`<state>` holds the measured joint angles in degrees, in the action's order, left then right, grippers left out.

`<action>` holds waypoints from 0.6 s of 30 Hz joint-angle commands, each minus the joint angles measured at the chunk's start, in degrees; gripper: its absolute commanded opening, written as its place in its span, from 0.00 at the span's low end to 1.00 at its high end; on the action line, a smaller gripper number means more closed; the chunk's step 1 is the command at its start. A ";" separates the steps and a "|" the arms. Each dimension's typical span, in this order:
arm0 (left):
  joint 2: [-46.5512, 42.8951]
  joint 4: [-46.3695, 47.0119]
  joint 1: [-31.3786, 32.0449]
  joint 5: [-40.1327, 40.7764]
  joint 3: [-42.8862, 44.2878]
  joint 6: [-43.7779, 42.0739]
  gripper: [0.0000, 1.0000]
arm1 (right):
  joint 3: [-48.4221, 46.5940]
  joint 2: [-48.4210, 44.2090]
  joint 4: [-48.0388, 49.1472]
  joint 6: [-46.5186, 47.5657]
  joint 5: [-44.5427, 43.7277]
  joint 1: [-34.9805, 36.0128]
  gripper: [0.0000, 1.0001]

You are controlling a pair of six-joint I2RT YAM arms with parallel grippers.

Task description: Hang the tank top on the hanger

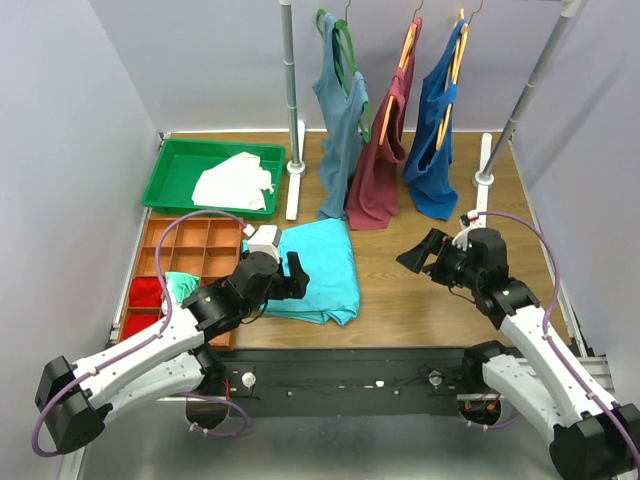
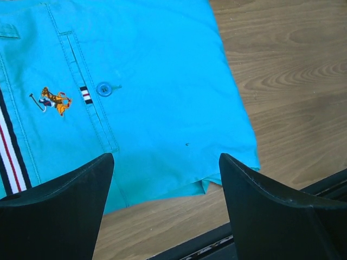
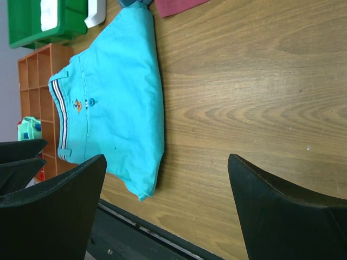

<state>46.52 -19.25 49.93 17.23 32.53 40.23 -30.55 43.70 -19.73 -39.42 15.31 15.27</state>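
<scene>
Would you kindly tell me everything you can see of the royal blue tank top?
The royal blue tank top is a sleeveless top of deep, saturated blue cloth with wide armholes. It hangs limp on a thin light-orange hanger, rightmost of three hung garments at the back, turned at an angle to the top camera. Its folds fall straight down. Its lower left edge stops just short of the maroon top beside it.
</scene>
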 commanded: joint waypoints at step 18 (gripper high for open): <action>-0.29 1.58 -0.27 5.26 1.21 4.51 0.89 | 1.19 -0.11 2.32 3.47 -1.07 -0.24 1.00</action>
<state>46.78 -18.06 49.93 19.73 31.94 43.44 -30.35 43.92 -19.07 -36.75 15.44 15.27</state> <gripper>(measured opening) 0.884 0.997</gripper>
